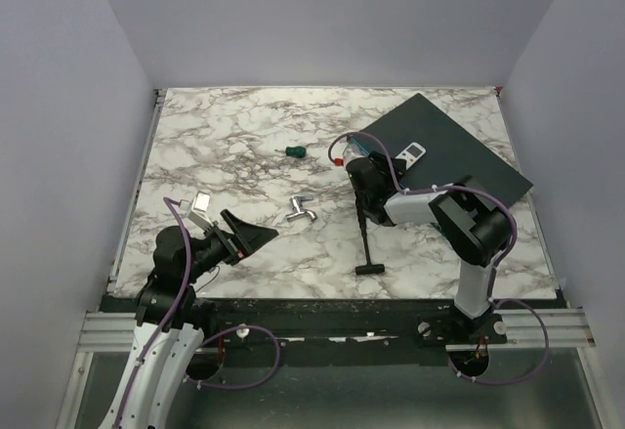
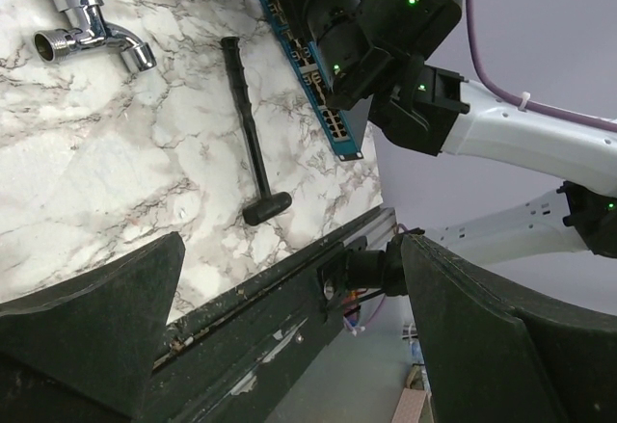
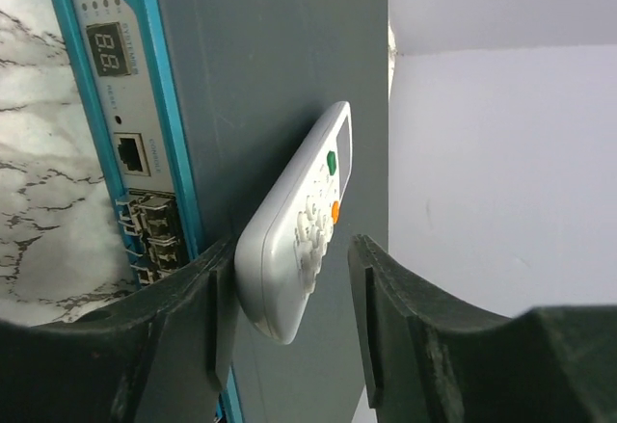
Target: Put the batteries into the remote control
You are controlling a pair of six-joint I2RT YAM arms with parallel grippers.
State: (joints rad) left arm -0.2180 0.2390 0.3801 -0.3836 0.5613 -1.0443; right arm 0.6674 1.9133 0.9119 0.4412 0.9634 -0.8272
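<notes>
The white remote control (image 1: 413,152) lies on the dark teal flat box (image 1: 459,160), buttons showing. In the right wrist view the remote (image 3: 299,225) has its near end between my right gripper's (image 3: 292,248) open jaws; the left finger (image 3: 198,317) is against its side and the right finger (image 3: 386,317) stands apart from it. In the top view the right gripper (image 1: 391,162) is at the box's left part. A tiny red fitting sits on the left of that gripper. My left gripper (image 1: 256,235) is open and empty, raised at the front left.
A stubby green-handled screwdriver (image 1: 293,151) lies mid-table. A silver bent metal piece (image 1: 301,211) and a black long-handled tool (image 1: 367,243) lie nearer the front; both show in the left wrist view, the metal piece (image 2: 92,33) and the tool (image 2: 253,144).
</notes>
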